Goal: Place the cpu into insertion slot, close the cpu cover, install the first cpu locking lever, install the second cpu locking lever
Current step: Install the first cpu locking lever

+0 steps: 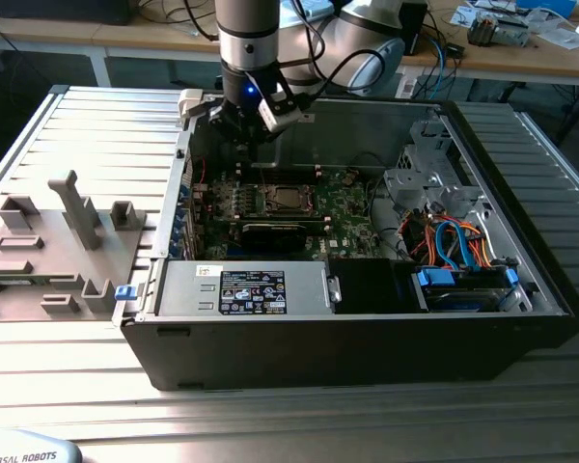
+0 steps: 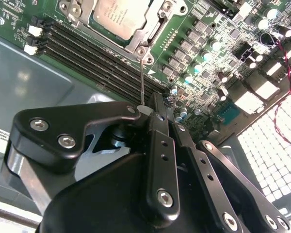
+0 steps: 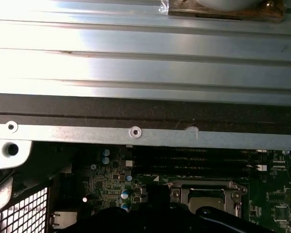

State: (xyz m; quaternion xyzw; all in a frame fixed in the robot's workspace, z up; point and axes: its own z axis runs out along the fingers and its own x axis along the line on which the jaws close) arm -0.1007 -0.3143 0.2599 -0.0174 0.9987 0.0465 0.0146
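Your gripper (image 1: 246,130) is hanging inside the open computer case (image 1: 367,347), over the far edge of the motherboard (image 1: 352,207). In the second wrist view its fingers (image 2: 160,145) are lying drawn together, with no gap showing between the tips.

A thin wire locking lever (image 2: 143,82) is standing up from the corner of the socket, and its free end is meeting those tips. You cannot tell from here whether the wire is actually being pinched or is only touching.

In the exterior view, the cpu (image 1: 286,200) is sitting at about 5 o'clock from the gripper, close by but clearly lower. It is lying seated in the insertion slot (image 1: 263,200), its silvery top facing up. The cpu cover (image 2: 153,30) is lying flat around it, framing the chip through its window. Long black memory slots (image 2: 87,48) are running just beside the socket, between it and the gripper. A black graphics card (image 1: 275,234) is lying at 6 o'clock from the socket.

Your arm (image 1: 243,39) is coming down almost vertically from 12 o'clock in the exterior view, its wrist pointing straight down into the case and its cables looping off toward 2 o'clock.
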